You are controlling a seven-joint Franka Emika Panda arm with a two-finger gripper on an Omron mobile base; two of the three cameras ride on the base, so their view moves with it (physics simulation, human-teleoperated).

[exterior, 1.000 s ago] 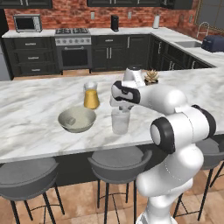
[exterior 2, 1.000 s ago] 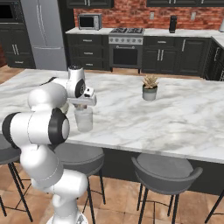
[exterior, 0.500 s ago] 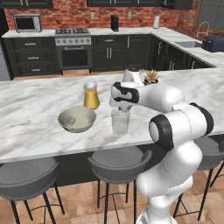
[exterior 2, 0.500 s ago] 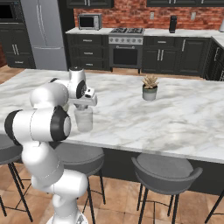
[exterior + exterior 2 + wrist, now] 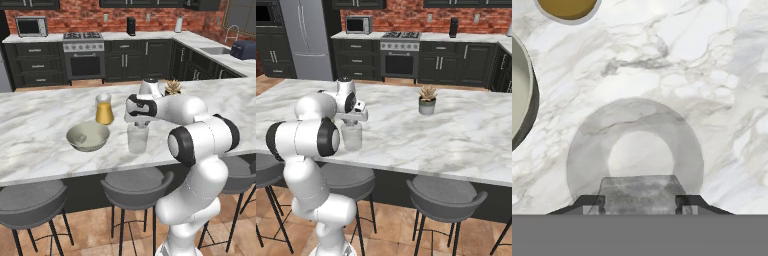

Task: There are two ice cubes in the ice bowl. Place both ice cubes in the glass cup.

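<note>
Holding one ice cube (image 5: 640, 194) clamped between near-closed jaws of the gripper (image 5: 640, 202), directly above the mouth of the glass cup (image 5: 137, 138), just right of the ice bowl (image 5: 88, 136) on the marble counter (image 5: 40, 125). Cup bottom appearing empty from above, so judging neither cube delivered; second cube presumably waiting in the bowl, though too small to confirm
</note>
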